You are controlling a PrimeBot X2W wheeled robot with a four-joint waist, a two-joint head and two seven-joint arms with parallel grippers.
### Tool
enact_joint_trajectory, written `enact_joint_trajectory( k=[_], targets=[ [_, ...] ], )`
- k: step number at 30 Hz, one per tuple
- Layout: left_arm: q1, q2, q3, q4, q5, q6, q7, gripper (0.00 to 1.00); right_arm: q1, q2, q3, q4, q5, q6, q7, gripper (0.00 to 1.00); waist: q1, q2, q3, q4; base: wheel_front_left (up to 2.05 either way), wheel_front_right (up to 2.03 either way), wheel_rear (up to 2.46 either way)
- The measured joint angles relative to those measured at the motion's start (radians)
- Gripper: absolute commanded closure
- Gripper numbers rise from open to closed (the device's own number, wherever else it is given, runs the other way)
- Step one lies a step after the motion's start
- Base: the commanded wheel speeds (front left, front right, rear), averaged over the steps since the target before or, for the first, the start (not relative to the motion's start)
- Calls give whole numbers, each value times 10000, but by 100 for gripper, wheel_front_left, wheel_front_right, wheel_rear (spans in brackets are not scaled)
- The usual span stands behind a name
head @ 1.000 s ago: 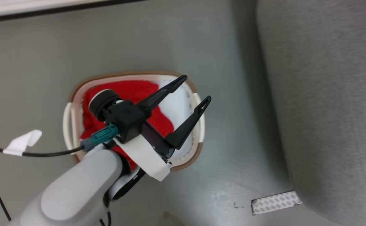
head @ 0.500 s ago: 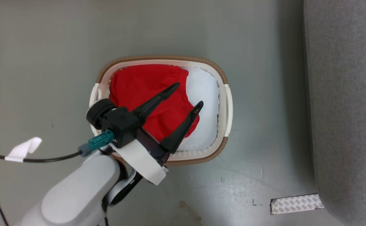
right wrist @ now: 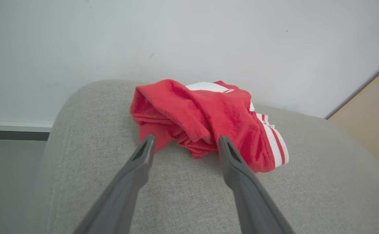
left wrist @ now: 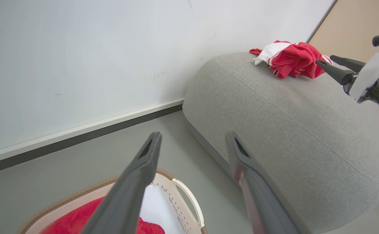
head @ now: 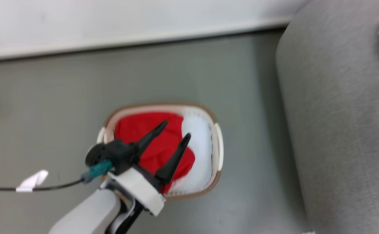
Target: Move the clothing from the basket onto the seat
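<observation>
The basket (head: 221, 152) stands on the floor with red clothing (head: 145, 139) lying in it against a white lining. My left gripper (head: 176, 129) hovers above it, open and empty, and its fingers (left wrist: 144, 169) rise over the basket rim (left wrist: 189, 208). A second piece of red and white clothing (right wrist: 208, 120) lies bunched on top of the grey seat (right wrist: 176, 195). My right gripper (right wrist: 186, 139) is open just in front of that bundle, with nothing between its fingers. The left wrist view shows the right gripper (left wrist: 326, 60) beside the bundle (left wrist: 290, 58).
The seat (head: 338, 130) stands to the right of the basket, with a strip of bare grey floor (head: 251, 130) between them. A white wall with a dark baseboard (head: 127, 42) runs behind. A black cable with a white tag (head: 33, 180) trails at lower left.
The head camera has swung, bringing the wall and the garment on the seat into view. My left gripper stays open over the basket. My right gripper has opened.
</observation>
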Motion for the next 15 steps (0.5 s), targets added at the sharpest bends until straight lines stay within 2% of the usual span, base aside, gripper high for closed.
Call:
enact_joint_trajectory(
  k=[8, 15],
  targets=[
    [1399, -98, 568, 573, -320, 414, -134, 0, 2201, 581, 1448, -1634, 1135, 0, -215, 0, -2, 0, -1913, -195, 0, 0, 0],
    [3104, -656, 1944, 617, 169, 600, -155, 0, 4559, 872, 2629, -3509, 2274, 0, -226, 0, -3, 0, -3323, -162, 0, 0, 0]
  ],
)
